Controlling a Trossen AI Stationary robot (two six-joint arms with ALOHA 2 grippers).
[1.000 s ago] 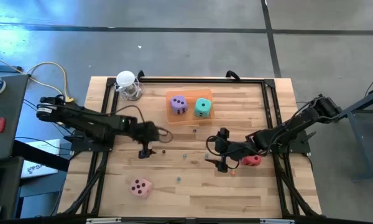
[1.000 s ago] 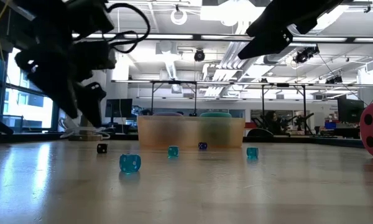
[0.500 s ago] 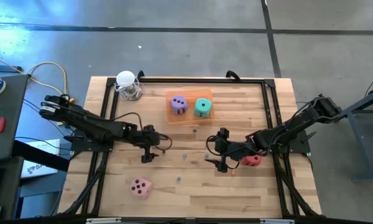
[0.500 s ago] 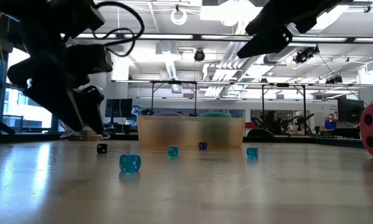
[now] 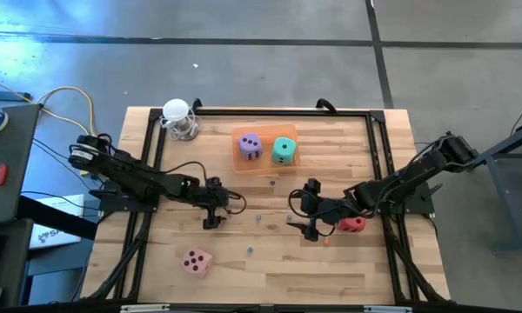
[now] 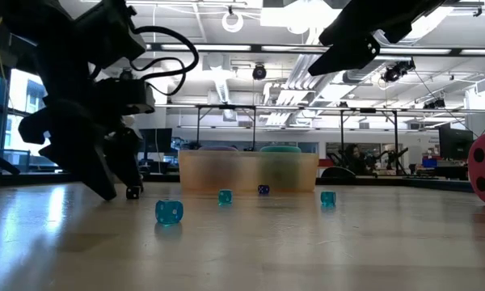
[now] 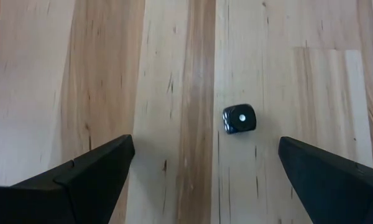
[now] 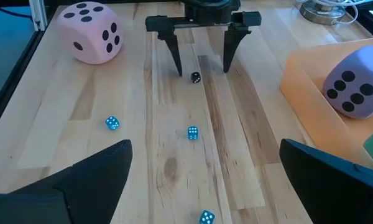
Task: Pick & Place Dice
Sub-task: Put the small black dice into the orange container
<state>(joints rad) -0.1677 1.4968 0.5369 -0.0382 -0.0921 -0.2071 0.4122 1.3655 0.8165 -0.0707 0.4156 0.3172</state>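
Observation:
My left gripper (image 5: pixel 213 214) is open and low over the wood. Its fingers stand on either side of a tiny black die (image 7: pixel 239 118) without touching it, as the right wrist view also shows for the left gripper (image 8: pixel 201 70). My right gripper (image 5: pixel 303 211) waits open over mid-table. The red die (image 5: pixel 354 223) sits on the table beside the right arm's wrist. The pink die (image 5: pixel 197 261) rests on the table toward the near edge. The purple die (image 5: pixel 250 146) and the teal die (image 5: pixel 284 149) sit in the orange tray (image 5: pixel 240 163).
Several tiny blue dice (image 8: pixel 193 132) lie scattered on the wood between the two grippers. A white-topped object (image 5: pixel 178 117) stands near the far left corner. A black frame rail (image 5: pixel 278 111) runs along the table's edges. Bare wood lies around the pink die.
My left gripper has moved toward the table's right and near edges and come down close to the wood, ending over the tiny black die. Its fingers have stayed open. The right arm and the big dice have kept still.

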